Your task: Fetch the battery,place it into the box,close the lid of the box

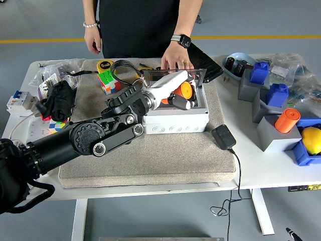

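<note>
Left robot hand (pixel 176 95), white-shelled, is clamped on the orange battery (pixel 185 90) and holds it inside the open mouth of the white box (pixel 175 118). The battery sits low between the box walls; whether it touches the floor of the box cannot be told. The black left arm crosses the grey mat (pixel 165 160) from the lower left and hides part of the mat's left half and the box's left end.

Box lid (pixel 173 75), clear, stands raised along the far edge. A person's hand (pixel 175 57), wearing a watch, rests on its top edge from the far side of the desk (pixel 261 170).

Surroundings: a puzzle cube (pixel 109 81) and a yellow tape measure (pixel 105 65) lie just beyond the arm. A black power adapter (pixel 223 137) sits near the box's right corner, its cable running off the desk's near edge. Well apart to the right stand grey blocks, blue pieces, a second orange cylinder (pixel 287 120) and a yellow ball (pixel 312 139). Right robot hand is not visible.
</note>
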Robot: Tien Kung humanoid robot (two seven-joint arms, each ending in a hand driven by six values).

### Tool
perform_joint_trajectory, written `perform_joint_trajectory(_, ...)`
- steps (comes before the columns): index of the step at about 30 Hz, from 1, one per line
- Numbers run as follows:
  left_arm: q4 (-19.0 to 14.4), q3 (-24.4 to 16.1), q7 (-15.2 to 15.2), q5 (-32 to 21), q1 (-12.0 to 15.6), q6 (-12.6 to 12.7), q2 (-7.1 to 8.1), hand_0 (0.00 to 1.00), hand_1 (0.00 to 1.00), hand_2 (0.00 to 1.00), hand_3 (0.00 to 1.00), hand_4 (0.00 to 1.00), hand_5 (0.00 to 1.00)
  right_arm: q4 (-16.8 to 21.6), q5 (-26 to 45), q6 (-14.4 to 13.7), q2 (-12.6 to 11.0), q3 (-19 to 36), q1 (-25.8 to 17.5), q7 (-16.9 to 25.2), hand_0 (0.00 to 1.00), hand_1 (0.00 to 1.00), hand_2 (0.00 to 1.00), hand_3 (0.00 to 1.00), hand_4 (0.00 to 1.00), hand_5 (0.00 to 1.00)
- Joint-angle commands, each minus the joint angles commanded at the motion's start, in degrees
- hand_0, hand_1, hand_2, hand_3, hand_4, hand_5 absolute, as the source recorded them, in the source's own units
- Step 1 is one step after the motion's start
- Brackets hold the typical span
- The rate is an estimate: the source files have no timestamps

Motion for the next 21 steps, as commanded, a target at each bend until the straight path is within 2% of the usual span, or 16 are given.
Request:
perform_joint_trajectory(2,0.72,0.39,0.27,-0.1,0.0,-0.01,0.0,0.238,0.138,0.167,0.149,0.012,0.002,-0.02,0.04,-0.01,-0.02,-0.08,-0.01,-0.02,0.704,0.679,0.674,0.585,0.96,0.509)
perform_joint_trajectory(3,0.88,0.52,0.28,-0.16,0.04,0.02,0.0,0.24,0.162,0.189,0.184,0.127,0.002,-0.02,0.06,-0.01,-0.03,-0.09,-0.02,-0.02,0.703,0.68,0.674,0.585,0.961,0.509)
perform_joint_trajectory(8,1.34,0.81,0.17,-0.2,0.08,-0.11,0.0,0.24,0.162,0.189,0.184,0.127,0.002,-0.04,0.08,0.02,-0.02,-0.16,-0.05,-0.03,0.703,0.68,0.674,0.585,0.961,0.509)
perform_joint_trajectory(9,1.5,0.82,0.08,-0.24,0.1,-0.2,0.0,0.287,0.275,0.323,0.36,0.717,0.002,-0.03,0.04,0.01,-0.02,-0.13,-0.05,-0.01,0.704,0.68,0.674,0.585,0.961,0.509)
perform_joint_trajectory(14,1.91,0.78,-0.09,-0.26,0.15,-0.62,0.0,0.287,0.275,0.323,0.36,0.717,0.002,-0.01,-0.16,-0.08,-0.03,0.12,0.08,0.03,0.704,0.68,0.674,0.585,0.961,0.509)
perform_joint_trajectory(15,1.84,0.74,-0.29,-0.37,0.2,-0.76,0.0,0.405,0.443,0.48,0.554,0.994,0.064,-0.01,-0.15,-0.06,-0.05,0.13,0.07,0.01,0.703,0.68,0.673,0.585,0.96,0.509)
perform_joint_trajectory(20,1.53,0.51,-0.51,-0.18,0.33,-1.31,0.0,0.405,0.443,0.48,0.554,0.994,0.064,-0.05,-0.12,0.01,-0.06,0.1,-0.04,-0.07,0.703,0.68,0.673,0.585,0.96,0.509)
perform_joint_trajectory(21,1.5,0.45,-0.58,-0.11,0.36,-1.31,0.0,0.545,0.615,0.592,0.708,0.998,0.239,-0.06,-0.12,0.0,-0.05,0.1,-0.03,-0.06,0.703,0.68,0.674,0.585,0.96,0.508)
